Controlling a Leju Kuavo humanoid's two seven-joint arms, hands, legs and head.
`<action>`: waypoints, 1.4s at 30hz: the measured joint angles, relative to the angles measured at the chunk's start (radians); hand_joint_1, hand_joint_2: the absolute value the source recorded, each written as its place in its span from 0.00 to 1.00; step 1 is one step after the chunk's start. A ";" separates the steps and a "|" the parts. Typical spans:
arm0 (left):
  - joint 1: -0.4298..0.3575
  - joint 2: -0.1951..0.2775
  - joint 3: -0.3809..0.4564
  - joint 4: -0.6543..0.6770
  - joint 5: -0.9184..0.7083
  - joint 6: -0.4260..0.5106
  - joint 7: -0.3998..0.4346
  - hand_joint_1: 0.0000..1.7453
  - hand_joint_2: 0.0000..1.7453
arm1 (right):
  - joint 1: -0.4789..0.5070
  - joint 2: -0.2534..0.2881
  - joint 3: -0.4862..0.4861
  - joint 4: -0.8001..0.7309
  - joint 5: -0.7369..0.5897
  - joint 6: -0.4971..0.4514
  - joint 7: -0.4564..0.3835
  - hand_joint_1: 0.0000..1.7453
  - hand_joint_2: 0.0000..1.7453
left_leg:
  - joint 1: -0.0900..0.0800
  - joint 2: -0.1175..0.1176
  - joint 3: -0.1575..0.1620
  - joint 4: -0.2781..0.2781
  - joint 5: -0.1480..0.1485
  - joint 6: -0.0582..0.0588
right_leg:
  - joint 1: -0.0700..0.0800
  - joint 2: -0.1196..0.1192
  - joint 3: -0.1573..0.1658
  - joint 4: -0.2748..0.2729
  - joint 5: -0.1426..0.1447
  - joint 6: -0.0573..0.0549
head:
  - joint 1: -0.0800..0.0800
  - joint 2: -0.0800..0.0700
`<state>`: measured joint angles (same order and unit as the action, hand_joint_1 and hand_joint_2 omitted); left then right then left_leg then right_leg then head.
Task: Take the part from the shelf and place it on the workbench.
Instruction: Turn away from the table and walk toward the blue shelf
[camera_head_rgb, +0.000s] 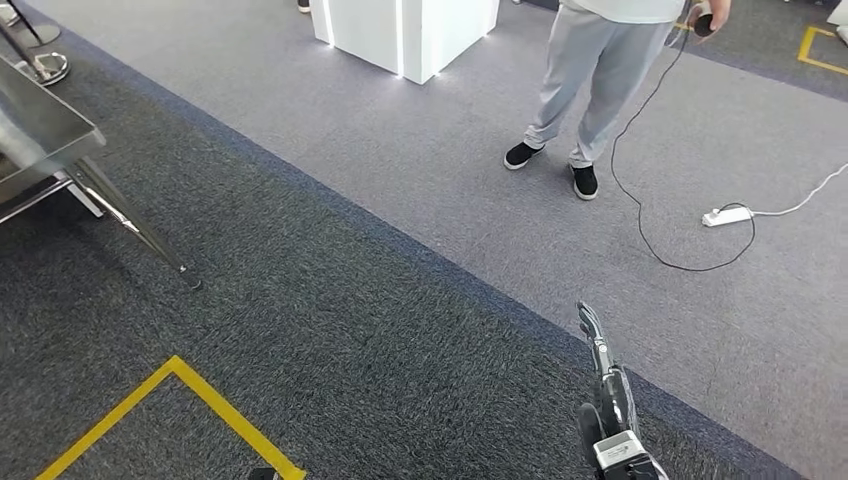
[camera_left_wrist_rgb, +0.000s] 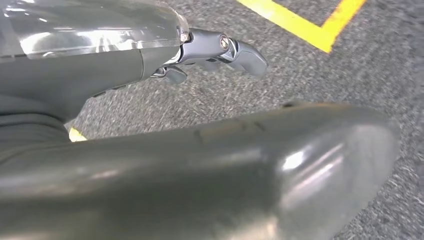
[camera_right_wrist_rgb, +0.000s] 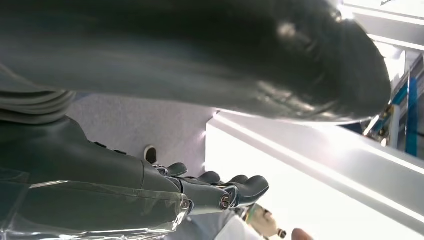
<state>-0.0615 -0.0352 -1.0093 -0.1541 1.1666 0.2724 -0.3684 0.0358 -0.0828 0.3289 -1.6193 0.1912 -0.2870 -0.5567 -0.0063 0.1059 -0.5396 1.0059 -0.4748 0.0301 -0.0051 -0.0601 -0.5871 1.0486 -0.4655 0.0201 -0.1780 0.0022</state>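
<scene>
My right hand (camera_head_rgb: 603, 385) is held out forward, pointing slightly up, at my right side over the dark carpet, its fingers stretched out straight. In the right wrist view the same hand (camera_right_wrist_rgb: 165, 187) holds nothing, with the dark fingers (camera_right_wrist_rgb: 240, 190) extended and the thumb apart from them. My left hand (camera_left_wrist_rgb: 165, 60) hangs above the carpet beside a yellow floor line (camera_left_wrist_rgb: 305, 25), fingers (camera_left_wrist_rgb: 235, 50) straight and nothing in them. A steel table (camera_head_rgb: 45, 130) with slanted legs stands at the far left of the head view.
A person in grey trousers (camera_head_rgb: 590, 80) stands ahead on the lighter carpet, holding a black cable (camera_head_rgb: 640, 200). A white power strip (camera_head_rgb: 727, 215) lies on the floor to the right. A white lit column (camera_head_rgb: 405, 35) stands at the back. Yellow tape (camera_head_rgb: 175, 395) marks the floor near me.
</scene>
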 joint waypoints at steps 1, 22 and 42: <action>-0.001 0.000 -0.001 0.000 -0.001 -0.002 -0.007 0.00 0.00 | -0.002 0.000 0.000 -0.002 -0.002 -0.001 0.001 0.00 0.00 | -0.002 0.009 0.001 0.001 -0.002 -0.005 | 0.004 -0.009 0.012 -0.026 0.004 -0.006 | 0.000 0.000; -0.004 0.009 -0.046 0.001 -0.018 -0.010 0.000 0.00 0.00 | -0.063 0.002 -0.014 0.091 -0.027 0.033 -0.038 0.00 0.00 | 0.017 -0.134 0.001 -0.012 0.015 0.005 | -0.006 0.126 -0.061 0.047 -0.012 0.003 | -0.001 0.000; 0.008 0.018 -0.069 0.001 -0.031 -0.011 -0.002 0.00 0.00 | -0.028 0.009 -0.013 0.059 -0.017 -0.030 -0.055 0.00 0.00 | 0.016 -0.098 -0.113 0.274 -0.121 -0.045 | -0.004 0.118 0.003 -0.040 0.026 -0.042 | -0.001 0.000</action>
<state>-0.0532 -0.0175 -1.0781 -0.1530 1.1354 0.2616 -0.3701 0.0074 -0.0738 0.3159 -1.5598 0.1741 -0.3166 -0.6120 0.0094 0.0082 -0.6524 1.2801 -0.5960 -0.0146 -0.0094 0.0577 -0.5837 1.0082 -0.4399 -0.0222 -0.1792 0.0021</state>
